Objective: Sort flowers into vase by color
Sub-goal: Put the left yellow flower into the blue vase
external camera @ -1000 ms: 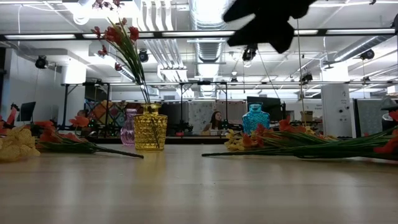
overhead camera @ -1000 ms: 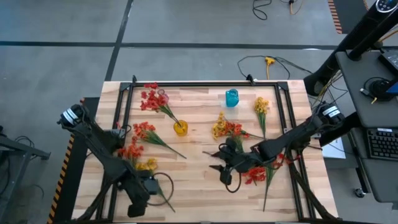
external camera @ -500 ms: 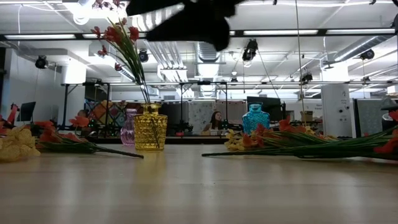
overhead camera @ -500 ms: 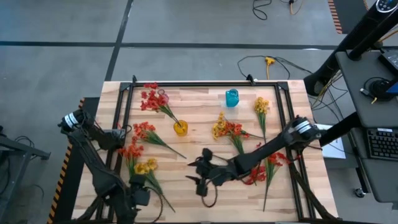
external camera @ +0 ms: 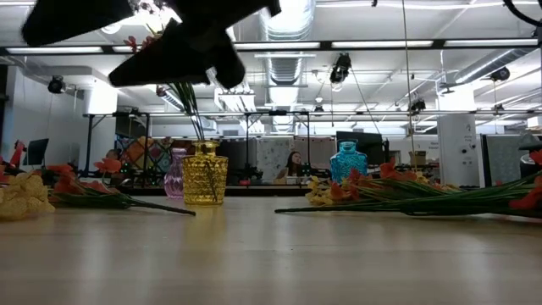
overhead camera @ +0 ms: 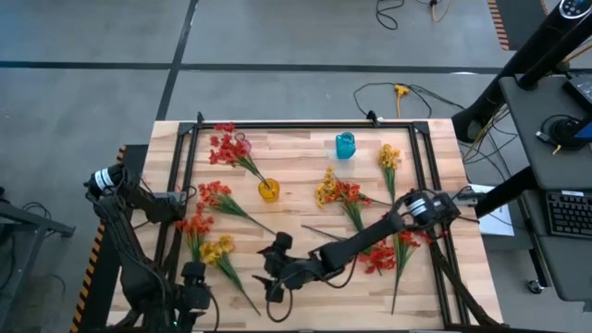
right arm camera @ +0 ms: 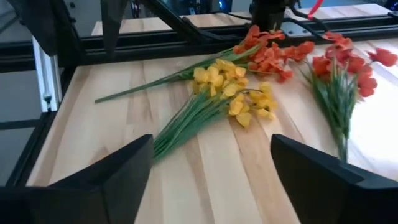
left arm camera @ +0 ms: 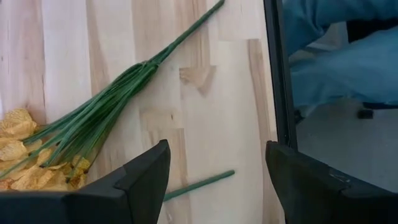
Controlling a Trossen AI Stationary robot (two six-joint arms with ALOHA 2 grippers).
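At the table's front edge the left gripper (left arm camera: 216,163) waits by the left corner, fingers spread and empty. Just beside it the right gripper (right arm camera: 211,158) hangs above the wood, released, its fingers wide with nothing between them, facing the nearest yellow sprig (overhead camera: 219,248), which lies flat with its stem running toward the front edge.

Risks, as I judge them: the two arms sit close together at this corner and could knock each other. The stem is thin and flush with the wood, so the fingers may close short of it or pinch only leaves. A red sprig (overhead camera: 195,225) lies against the yellow blossoms and could be dragged along.

Farther back is another loose red sprig (overhead camera: 215,192), then the yellow vase (overhead camera: 268,191) holding one red sprig. At the far edge stands the blue vase (overhead camera: 344,145).

Count: three vases, including a pink one (external camera: 174,180); three yellow sprigs; roughly six red ones, the overlapping piles on the right making this uncertain
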